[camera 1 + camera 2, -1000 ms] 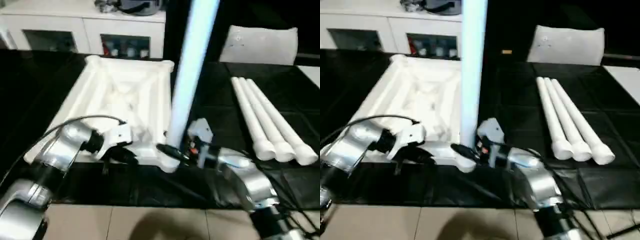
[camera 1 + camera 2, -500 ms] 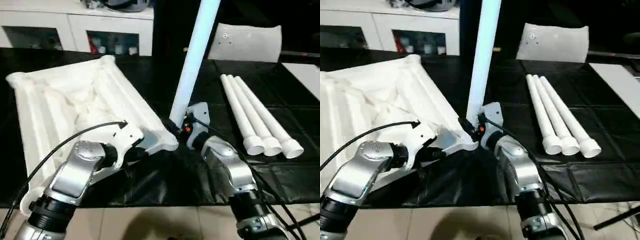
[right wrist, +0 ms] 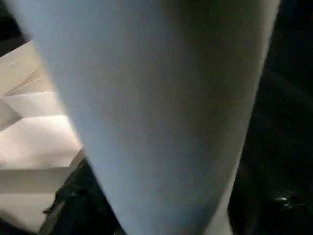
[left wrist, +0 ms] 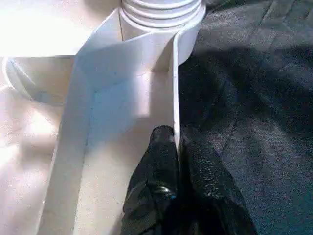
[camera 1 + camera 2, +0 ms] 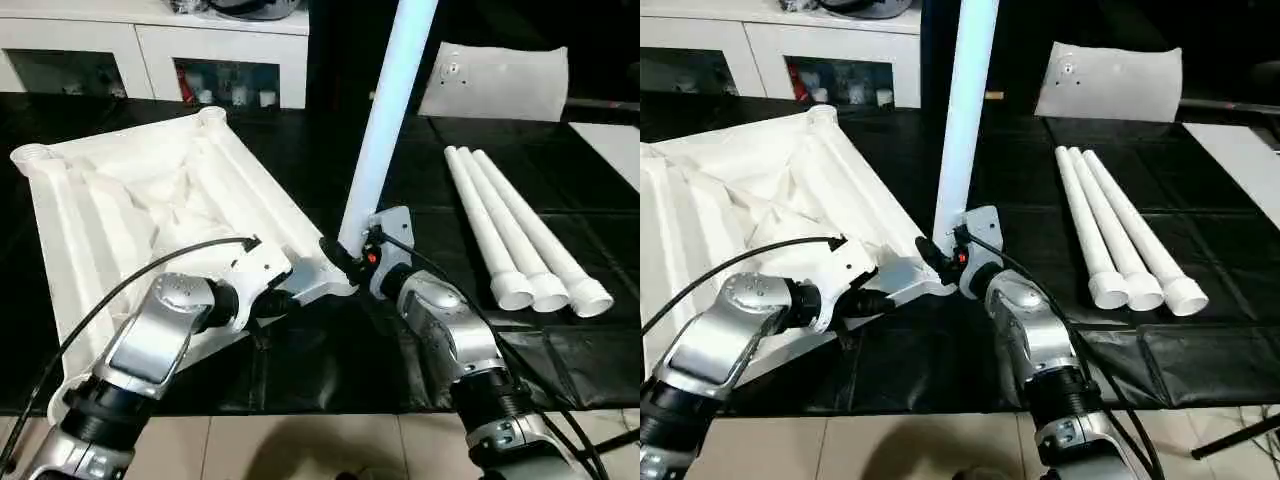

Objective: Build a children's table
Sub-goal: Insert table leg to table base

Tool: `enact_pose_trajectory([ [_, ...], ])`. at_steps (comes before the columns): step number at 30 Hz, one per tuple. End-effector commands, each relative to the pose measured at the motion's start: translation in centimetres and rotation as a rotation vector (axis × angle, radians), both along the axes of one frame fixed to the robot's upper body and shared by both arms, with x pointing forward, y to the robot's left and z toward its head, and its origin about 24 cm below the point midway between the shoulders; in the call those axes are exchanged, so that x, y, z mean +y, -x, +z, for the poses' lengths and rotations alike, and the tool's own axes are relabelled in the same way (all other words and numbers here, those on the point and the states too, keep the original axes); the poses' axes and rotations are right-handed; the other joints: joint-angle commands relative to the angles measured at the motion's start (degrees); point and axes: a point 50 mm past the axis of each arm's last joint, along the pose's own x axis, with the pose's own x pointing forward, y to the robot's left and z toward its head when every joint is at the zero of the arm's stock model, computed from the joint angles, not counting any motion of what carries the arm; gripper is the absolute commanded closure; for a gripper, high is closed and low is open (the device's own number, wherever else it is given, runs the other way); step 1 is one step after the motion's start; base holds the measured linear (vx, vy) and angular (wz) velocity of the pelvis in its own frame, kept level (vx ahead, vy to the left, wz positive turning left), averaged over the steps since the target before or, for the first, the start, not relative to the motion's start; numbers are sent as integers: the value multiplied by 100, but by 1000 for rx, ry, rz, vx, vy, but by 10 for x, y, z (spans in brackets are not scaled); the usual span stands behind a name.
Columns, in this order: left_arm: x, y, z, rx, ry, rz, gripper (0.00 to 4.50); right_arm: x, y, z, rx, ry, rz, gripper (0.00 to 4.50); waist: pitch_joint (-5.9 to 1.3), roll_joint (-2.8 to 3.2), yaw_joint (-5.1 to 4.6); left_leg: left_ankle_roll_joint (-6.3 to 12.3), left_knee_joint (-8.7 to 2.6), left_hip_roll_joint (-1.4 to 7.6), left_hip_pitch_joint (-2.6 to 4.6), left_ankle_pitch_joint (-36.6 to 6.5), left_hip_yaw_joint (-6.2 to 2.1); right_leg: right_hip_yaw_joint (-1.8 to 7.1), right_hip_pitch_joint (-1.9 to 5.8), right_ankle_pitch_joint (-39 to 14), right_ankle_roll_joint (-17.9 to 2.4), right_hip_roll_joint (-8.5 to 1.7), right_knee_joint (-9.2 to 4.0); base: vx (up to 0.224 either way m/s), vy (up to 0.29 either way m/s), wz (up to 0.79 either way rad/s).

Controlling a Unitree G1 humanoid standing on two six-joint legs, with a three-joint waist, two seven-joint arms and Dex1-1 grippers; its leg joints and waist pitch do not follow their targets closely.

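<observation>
Saw a white ribbed tabletop (image 5: 150,200), four white legs (image 5: 520,235), a black wrinkled cover over the desk (image 5: 600,350), silver forearms (image 5: 150,340), black fingers (image 4: 156,166), white cabinets (image 5: 150,50), and a white chair back.

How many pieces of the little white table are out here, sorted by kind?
Tabletop: 1
Leg standing in a corner socket: 1
Loose legs lying on the black surface: 3
Total: 5 pieces
</observation>
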Motion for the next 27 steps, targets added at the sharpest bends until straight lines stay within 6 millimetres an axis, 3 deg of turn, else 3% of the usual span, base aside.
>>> enact_pose_trajectory([
  [1, -7, -9, 20, -96, 30, -62, 450, -3, 16, -34, 160, 55, 27, 121, -256, 123, 37, 98, -452, 220, -79, -1219, -67, 358, 272, -1514, -1048, -462, -494, 0, 0, 0],
  [8, 1, -15, 18, -86, -7, -121, 450, -18, 29, -32, 131, 67, 114, 66, -283, 168, 131, 159, -425, 235, -77, -738, -42, 351, 327, -862, -1207, -457, -416, 0, 0, 0],
  [10, 4, -18, 16, -84, -26, -147, 450, -30, 37, -30, 120, 69, 138, 44, -285, 180, 192, 191, -412, 228, -44, -736, -29, 355, 327, -881, -1141, -443, -431, 0, 0, 0],
  [11, 5, -19, 15, -80, -29, -164, 450, -35, 40, -29, 114, 69, 146, 44, -287, 153, 218, 215, -417, 228, -47, -706, -29, 356, 339, -844, -1105, -439, -431, 0, 0, 0],
  [15, 5, -20, 14, -72, -26, -212, 450, -49, 47, -22, 90, 68, 165, 5, -276, 154, 224, 187, -418, 223, -66, -777, -29, 349, 345, -1017, -1104, -455, -454, 0, 0, 0],
  [22, 3, -17, 10, -55, -35, -396, 450, -83, 60, 3, 11, 97, 246, 5, -302, 139, 256, 317, -371, 218, -78, -612, -29, 340, 369, -986, -1087, -459, -435, 0, 0, 0],
  [27, 2, -12, 9, -34, -40, -497, 450, -90, 61, 13, -13, 125, 300, 5, -312, 135, 311, 376, -360, 233, -58, -517, -23, 339, 356, -853, -1159, -459, -404, 0, 0, 0],
])
